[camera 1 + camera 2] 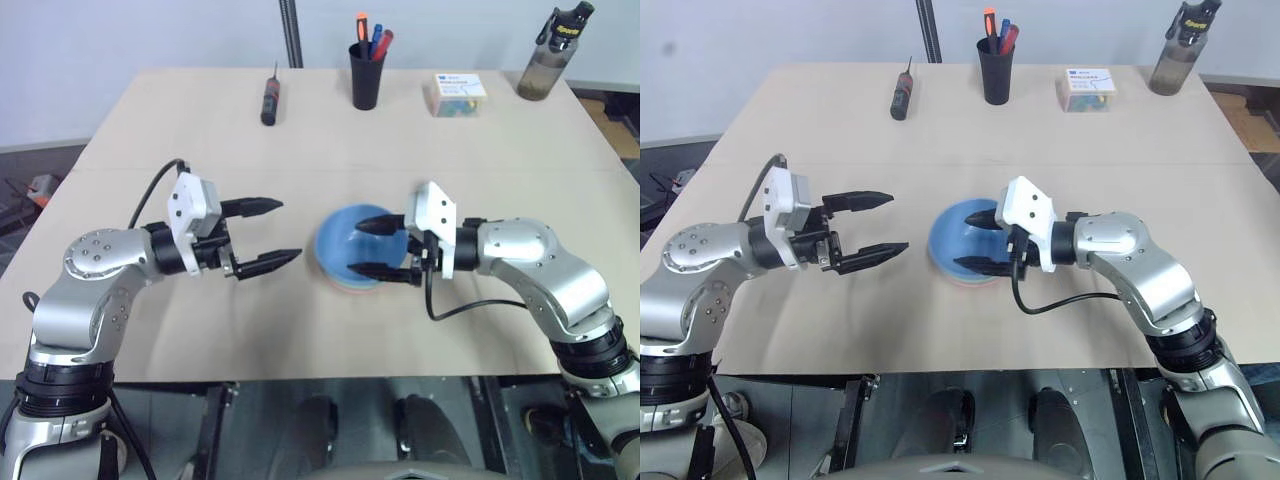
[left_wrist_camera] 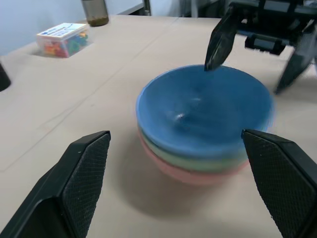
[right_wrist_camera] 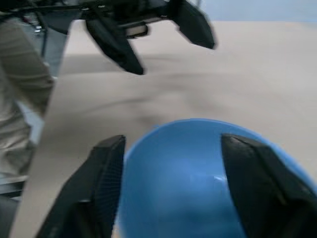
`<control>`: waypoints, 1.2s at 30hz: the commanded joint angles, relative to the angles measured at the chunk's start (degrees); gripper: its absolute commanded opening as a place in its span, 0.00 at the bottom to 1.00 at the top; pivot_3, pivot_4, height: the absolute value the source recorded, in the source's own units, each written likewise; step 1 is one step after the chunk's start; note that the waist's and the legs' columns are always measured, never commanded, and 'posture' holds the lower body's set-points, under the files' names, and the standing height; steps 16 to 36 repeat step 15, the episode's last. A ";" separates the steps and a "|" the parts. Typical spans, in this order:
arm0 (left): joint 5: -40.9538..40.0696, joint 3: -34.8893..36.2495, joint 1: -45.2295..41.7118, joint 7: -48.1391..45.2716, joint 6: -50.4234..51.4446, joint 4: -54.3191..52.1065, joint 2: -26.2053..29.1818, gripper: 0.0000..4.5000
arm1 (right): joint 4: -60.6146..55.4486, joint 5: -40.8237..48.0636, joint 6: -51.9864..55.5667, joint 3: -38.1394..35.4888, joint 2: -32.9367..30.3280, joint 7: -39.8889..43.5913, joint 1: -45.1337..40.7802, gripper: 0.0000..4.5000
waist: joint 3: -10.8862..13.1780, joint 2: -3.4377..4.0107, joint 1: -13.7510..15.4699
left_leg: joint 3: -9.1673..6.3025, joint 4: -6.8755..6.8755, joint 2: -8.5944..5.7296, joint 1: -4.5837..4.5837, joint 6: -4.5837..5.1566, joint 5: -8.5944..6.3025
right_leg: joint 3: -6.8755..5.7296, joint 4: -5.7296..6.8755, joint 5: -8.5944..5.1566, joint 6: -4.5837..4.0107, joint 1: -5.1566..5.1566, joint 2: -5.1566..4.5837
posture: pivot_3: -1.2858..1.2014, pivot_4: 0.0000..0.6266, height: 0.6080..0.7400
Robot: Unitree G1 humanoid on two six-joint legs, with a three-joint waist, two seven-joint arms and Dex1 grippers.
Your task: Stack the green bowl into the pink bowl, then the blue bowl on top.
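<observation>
The three bowls sit nested at the table's middle: the blue bowl (image 2: 203,109) on top, the green bowl (image 2: 198,161) showing as a band under it, the pink bowl (image 2: 198,177) at the bottom. My right gripper (image 1: 372,247) is open, level, its two fingers spread over the right part of the blue bowl (image 1: 340,245), one finger near the far rim and one at the near rim, gripping nothing. My left gripper (image 1: 288,230) is open and empty, pointing at the stack from its left with a gap of bare table between.
Along the table's far edge stand a black cup of pens (image 1: 366,75), a black-and-red tool (image 1: 270,96), a clear box of coloured bits (image 1: 458,95) and a dark bottle (image 1: 550,55). A black pole (image 1: 291,30) rises behind the table.
</observation>
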 commanded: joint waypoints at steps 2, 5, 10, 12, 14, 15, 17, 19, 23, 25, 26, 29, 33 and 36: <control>-1.73 3.86 3.68 3.65 3.08 -3.38 0.51 1.00 | -5.90 4.89 2.23 -14.77 -8.56 1.16 6.63 0.68 | 0.00 0.00 0.24 | -0.02 0.00 0.00 -0.02 0.00 0.00 | -0.03 -0.01 0.00 0.00 0.00 -0.01 | 0.52 0.24 1.00; -1.99 5.47 5.95 3.85 3.76 -3.79 1.31 1.00 | -5.28 8.14 4.70 -21.44 -13.22 3.04 11.40 0.68 | -0.01 -0.01 0.28 | -0.01 -0.02 -0.01 -0.02 0.02 -0.01 | -0.02 -0.05 0.00 0.00 0.04 -0.04 | 0.52 0.24 1.00; -2.57 9.33 10.24 1.65 4.22 -2.90 3.93 1.00 | -6.57 8.05 2.78 -29.24 -18.81 4.18 20.21 0.97 | -0.01 0.02 -0.10 | 0.12 -0.06 0.10 0.12 0.18 -0.10 | 0.11 0.02 0.00 -0.01 0.07 0.04 | 0.52 0.24 1.00; -2.55 10.53 11.67 0.80 4.02 -2.73 4.74 1.00 | -7.49 8.38 2.65 -31.55 -20.23 4.59 23.22 0.97 | -0.02 0.02 -0.04 | 0.16 -0.06 0.11 0.16 0.26 -0.15 | 0.14 0.04 0.00 0.00 0.09 0.04 | 0.52 0.24 1.00; -2.51 11.35 13.04 0.07 4.12 -2.80 5.44 1.00 | -8.42 10.09 3.66 -33.57 -20.95 5.09 25.39 0.97 | -0.02 0.02 0.10 | 0.17 -0.06 0.11 0.17 0.27 -0.16 | 0.13 0.02 0.00 0.00 0.13 0.02 | 0.52 0.24 1.00; -2.50 11.62 13.55 -0.34 4.05 -2.74 5.72 1.00 | -8.68 10.63 3.92 -34.07 -21.11 5.01 26.12 0.97 | -0.02 0.02 0.10 | 0.17 -0.06 0.10 0.19 0.28 -0.16 | 0.14 0.01 0.00 0.00 0.16 0.02 | 0.52 0.24 1.00; -2.50 11.62 13.55 -0.34 4.05 -2.74 5.72 1.00 | -8.68 10.63 3.92 -34.07 -21.11 5.01 26.12 0.97 | -0.02 0.02 0.10 | 0.17 -0.06 0.10 0.19 0.28 -0.16 | 0.14 0.01 0.00 0.00 0.16 0.02 | 0.52 0.24 1.00; -2.50 11.62 13.55 -0.34 4.05 -2.74 5.72 1.00 | -8.68 10.63 3.92 -34.07 -21.11 5.01 26.12 0.97 | -0.02 0.02 0.10 | 0.17 -0.06 0.10 0.19 0.28 -0.16 | 0.14 0.01 0.00 0.00 0.16 0.02 | 0.52 0.24 1.00; -2.50 11.62 13.55 -0.34 4.05 -2.74 5.72 1.00 | -8.68 10.63 3.92 -34.07 -21.11 5.01 26.12 0.97 | -0.02 0.02 0.10 | 0.17 -0.06 0.10 0.19 0.28 -0.16 | 0.14 0.01 0.00 0.00 0.16 0.02 | 0.52 0.24 1.00; -2.50 11.62 13.55 -0.34 4.05 -2.74 5.72 1.00 | -8.68 10.63 3.92 -34.07 -21.11 5.01 26.12 0.97 | -0.02 0.02 0.10 | 0.17 -0.06 0.10 0.19 0.28 -0.16 | 0.14 0.01 0.00 0.00 0.16 0.02 | 0.52 0.24 1.00; -2.50 11.62 13.55 -0.34 4.05 -2.74 5.72 1.00 | -8.68 10.63 3.92 -34.07 -21.11 5.01 26.12 0.97 | -0.02 0.02 0.10 | 0.17 -0.06 0.10 0.19 0.28 -0.16 | 0.14 0.01 0.00 0.00 0.16 0.02 | 0.52 0.24 1.00; -2.50 11.62 13.55 -0.34 4.05 -2.74 5.72 1.00 | -8.68 10.63 3.92 -34.07 -21.11 5.01 26.12 0.97 | -0.02 0.02 0.10 | 0.17 -0.06 0.10 0.19 0.28 -0.16 | 0.14 0.01 0.00 0.00 0.16 0.02 | 0.52 0.24 1.00; -2.50 11.62 13.55 -0.34 4.05 -2.74 5.72 1.00 | -8.68 10.63 3.92 -34.07 -21.11 5.01 26.12 0.97 | -0.02 0.02 0.10 | 0.17 -0.06 0.10 0.19 0.28 -0.16 | 0.14 0.01 0.00 0.00 0.16 0.02 | 0.52 0.24 1.00; -2.50 11.62 13.55 -0.34 4.05 -2.74 5.72 1.00 | -8.68 10.63 3.92 -34.07 -21.11 5.01 26.12 0.97 | -0.02 0.02 0.10 | 0.17 -0.06 0.10 0.19 0.28 -0.16 | 0.14 0.01 0.00 0.00 0.16 0.02 | 0.52 0.24 1.00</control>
